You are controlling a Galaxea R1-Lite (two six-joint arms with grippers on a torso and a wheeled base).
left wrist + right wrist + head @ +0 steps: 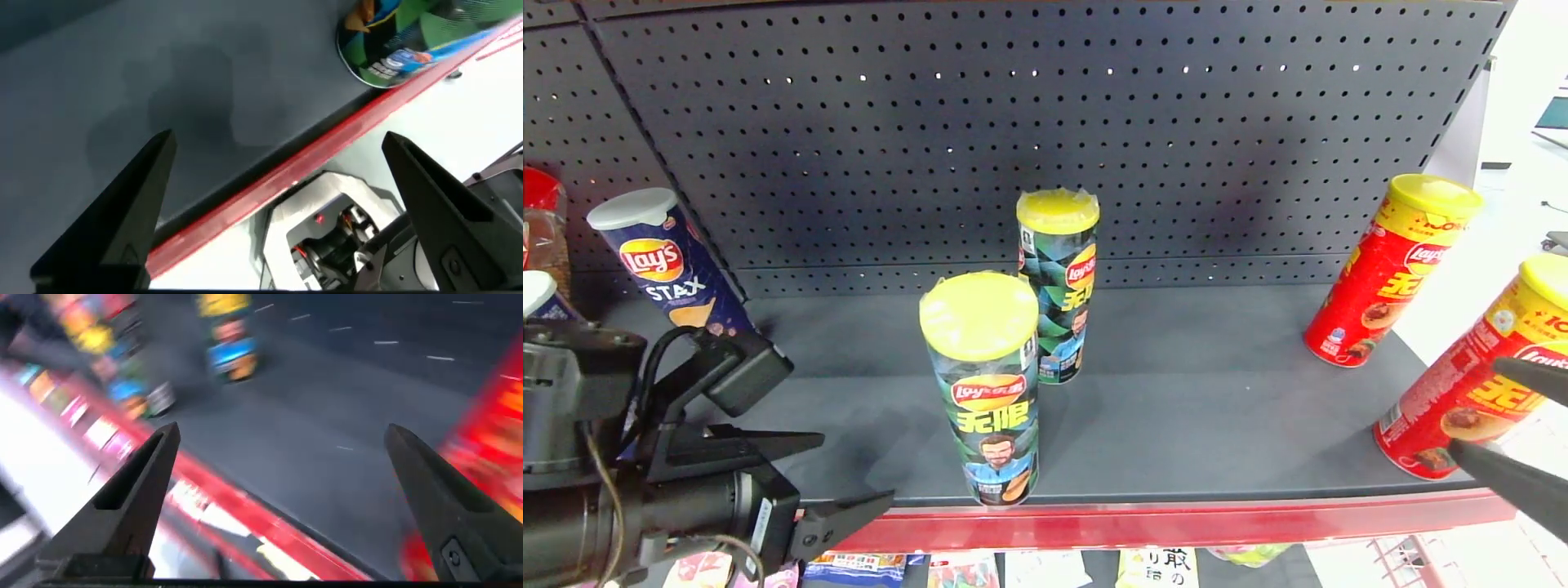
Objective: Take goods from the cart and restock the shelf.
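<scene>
Behind everything, a dark grey perforated metal back panel rises from a flat, matte dark grey shelf, whose front edge is a glossy red strip. Bare shelf lies open between the middle cans and the right-hand ones.

At the left, the black left end effector hangs just off the red strip with its two tapered fingers spread wide and nothing between them. At the right edge, the black right end effector is equally wide open and empty.

A front green-and-black cardboard tube with a yellow plastic lid stands near the strip, well right of the left end effector. A rear green-and-black tube stands just behind it. A near red tube with a yellow lid stands at the shelf's right front corner, just beside the right end effector's fingers; contact cannot be judged. A far red tube is behind it. A blue tube with a white lid stands far left.
</scene>
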